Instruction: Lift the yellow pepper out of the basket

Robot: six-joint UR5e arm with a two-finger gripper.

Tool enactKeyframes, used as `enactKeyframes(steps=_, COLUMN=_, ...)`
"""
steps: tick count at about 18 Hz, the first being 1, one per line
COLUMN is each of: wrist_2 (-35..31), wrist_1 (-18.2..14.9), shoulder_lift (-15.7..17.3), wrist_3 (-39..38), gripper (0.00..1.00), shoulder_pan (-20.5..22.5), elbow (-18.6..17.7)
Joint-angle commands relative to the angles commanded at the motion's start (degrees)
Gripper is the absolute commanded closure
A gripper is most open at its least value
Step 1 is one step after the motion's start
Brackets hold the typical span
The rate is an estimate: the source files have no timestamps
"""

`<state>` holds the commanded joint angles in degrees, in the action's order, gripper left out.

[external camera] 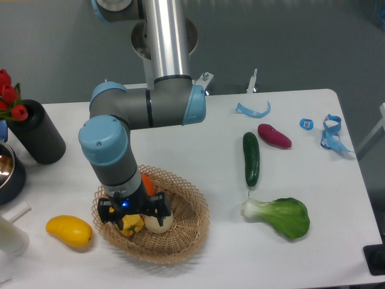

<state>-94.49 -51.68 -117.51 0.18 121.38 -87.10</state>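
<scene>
Black two-finger hand point(131, 218), pointing down over the round tan wicker basket point(187, 232), fingers above the small lumpy yellow pepper point(132, 224); open, not clamping it. Step, by judgement: approach. Next: further lowering, firm closure, then straight lift clear of rim. Also in basket: 1 pale round item point(160, 221), 1 orange piece point(147, 182). On white counter point(204, 265): 1 smooth yellow mango-like fruit point(69, 231), 1 dark green cucumber point(251, 158), 1 leafy bok choy point(280, 215), 1 purple oblong vegetable point(274, 135).

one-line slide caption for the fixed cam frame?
UR5e gripper open over the wicker basket at the yellow pepper; mango, cucumber and bok choy lie outside.
</scene>
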Motion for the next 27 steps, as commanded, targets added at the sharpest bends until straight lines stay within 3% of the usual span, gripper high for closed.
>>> enactKeyframes(steps=10, wrist_2=-0.08, wrist_1=0.61, shoulder_lift=-1.67, wrist_3=-5.10, gripper=0.00, shoulder_pan=-0.35, elbow=-1.14)
enactKeyframes(steps=13, wrist_2=0.00, wrist_1=1.93, shoulder_lift=-2.02, wrist_3=-9.66, gripper=0.00, shoulder_pan=-0.44, elbow=-1.14)
enactKeyframes(steps=22, wrist_2=-0.26, wrist_1=1.93, shoulder_lift=-1.32, wrist_3=-10.29, gripper=0.00, shoulder_pan=-1.58, elbow=-5.27)
enactKeyframes(steps=27, wrist_2=0.00, wrist_1=1.93, shoulder_lift=-2.45, wrist_3=-10.72, gripper=0.00, shoulder_pan=-2.28, elbow=-5.10)
